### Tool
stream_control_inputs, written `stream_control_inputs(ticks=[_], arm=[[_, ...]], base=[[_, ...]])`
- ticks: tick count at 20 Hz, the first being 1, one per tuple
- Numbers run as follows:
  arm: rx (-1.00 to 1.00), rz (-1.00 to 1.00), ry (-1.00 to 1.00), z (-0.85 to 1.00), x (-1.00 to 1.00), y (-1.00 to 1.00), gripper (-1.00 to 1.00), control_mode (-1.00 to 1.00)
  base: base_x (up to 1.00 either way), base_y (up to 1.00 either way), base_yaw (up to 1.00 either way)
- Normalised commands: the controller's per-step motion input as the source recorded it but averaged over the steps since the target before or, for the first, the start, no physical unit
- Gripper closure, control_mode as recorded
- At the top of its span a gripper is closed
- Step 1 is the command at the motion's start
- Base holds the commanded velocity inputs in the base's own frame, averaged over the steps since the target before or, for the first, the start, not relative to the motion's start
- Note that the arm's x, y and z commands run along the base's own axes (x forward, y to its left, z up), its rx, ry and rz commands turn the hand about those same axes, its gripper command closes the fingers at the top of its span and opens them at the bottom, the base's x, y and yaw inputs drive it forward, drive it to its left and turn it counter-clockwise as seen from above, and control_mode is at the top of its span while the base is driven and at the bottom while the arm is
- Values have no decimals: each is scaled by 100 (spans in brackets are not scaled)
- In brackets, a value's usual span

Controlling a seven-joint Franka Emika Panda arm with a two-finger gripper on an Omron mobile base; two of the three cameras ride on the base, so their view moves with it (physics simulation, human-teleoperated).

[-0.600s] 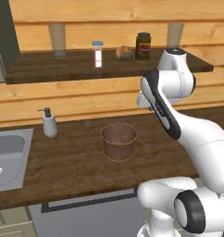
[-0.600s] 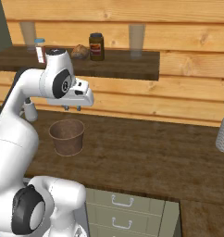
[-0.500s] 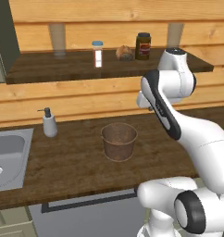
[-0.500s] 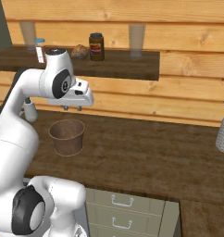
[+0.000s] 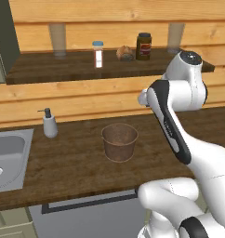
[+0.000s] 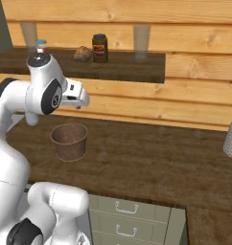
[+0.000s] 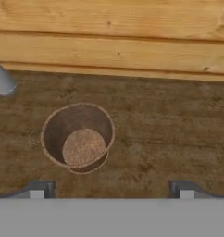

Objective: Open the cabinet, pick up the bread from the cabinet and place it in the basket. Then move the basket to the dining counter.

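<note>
The cabinet's dark wood floor board lies open to view. On it the small golden-brown bread rests beside a dark jar. Below, the brown basket stands upright and empty on the counter. My gripper hangs open and empty above the counter, under the shelf and over the basket's right side. Its fingertips are spread wide apart. The hand view looks forward and down at a slant, with the basket left of centre.
The shelf also carries a dark jar, a white blue-capped bottle and two glasses. A soap dispenser and steel sink sit left of the basket. A vase stands far right.
The arm's upper joint and hand have drawn back a little from the wall. The basket and the things on the shelf have not moved.
</note>
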Motion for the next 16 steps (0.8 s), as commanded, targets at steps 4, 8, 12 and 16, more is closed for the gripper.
stream_control_inputs(ticks=[4, 8, 12, 16], arm=[[0, -1, -27, 67, 0, 4, -100, -100], [0, 0, -21, 81, 3, 5, -100, -100], [0, 0, -24, 85, 17, 4, -100, -100], [2, 0, -18, 57, 35, 6, -100, -100]], base=[[0, 0, 0], [0, 0, 0], [0, 0, 0], [0, 0, 0]])
